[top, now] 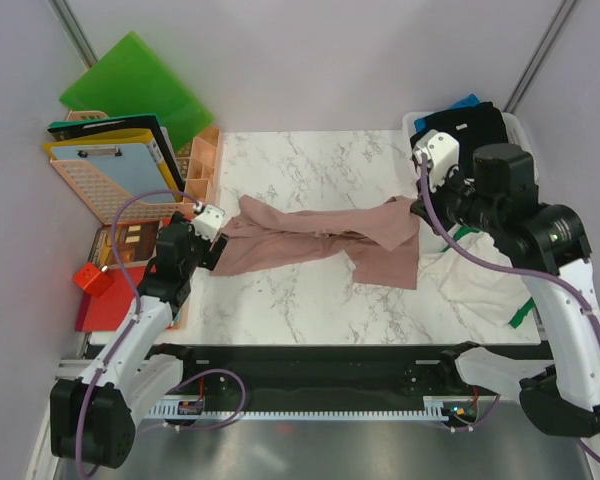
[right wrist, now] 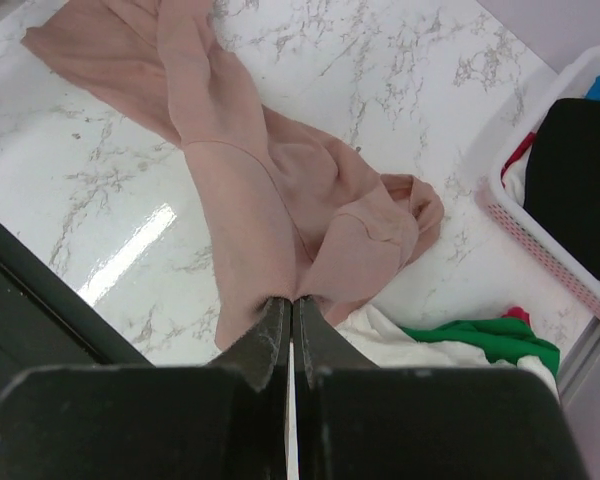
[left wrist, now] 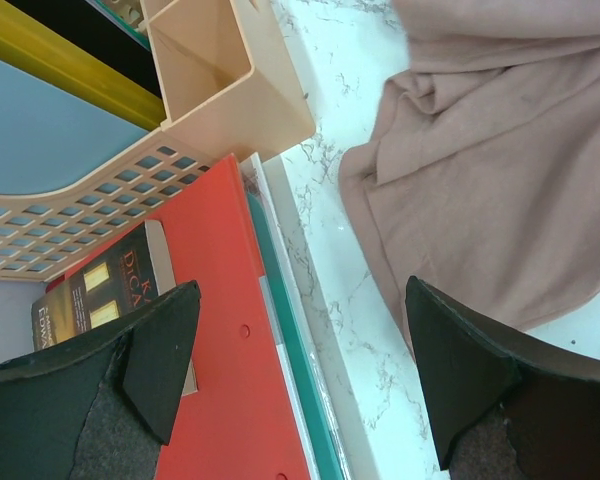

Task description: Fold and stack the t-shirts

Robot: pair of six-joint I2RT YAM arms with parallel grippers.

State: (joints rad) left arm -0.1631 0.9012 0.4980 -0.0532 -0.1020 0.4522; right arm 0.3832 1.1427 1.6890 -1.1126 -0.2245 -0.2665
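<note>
A dusty pink t-shirt (top: 320, 240) (left wrist: 500, 150) (right wrist: 270, 190) lies stretched and crumpled across the marble table. My right gripper (top: 418, 205) (right wrist: 292, 305) is shut on its right end, with cloth puckered at the fingertips. My left gripper (top: 208, 255) (left wrist: 300, 340) hangs open over the table's left edge, beside the shirt's left end, with nothing between its fingers. A white t-shirt (top: 480, 285) (right wrist: 410, 345) and a green one (top: 520, 312) (right wrist: 480, 345) lie at the right. Black (top: 475, 125) (right wrist: 580, 170) and blue (top: 467, 102) t-shirts sit in the basket.
A white basket (top: 410, 122) (right wrist: 540, 240) stands at the back right. Left of the table are a peach organizer tray (top: 200, 165) (left wrist: 230, 90), a red folder (top: 105, 310) (left wrist: 220, 330), a book (left wrist: 100, 290), a green folder (top: 135, 85) and a red cube (top: 93, 280).
</note>
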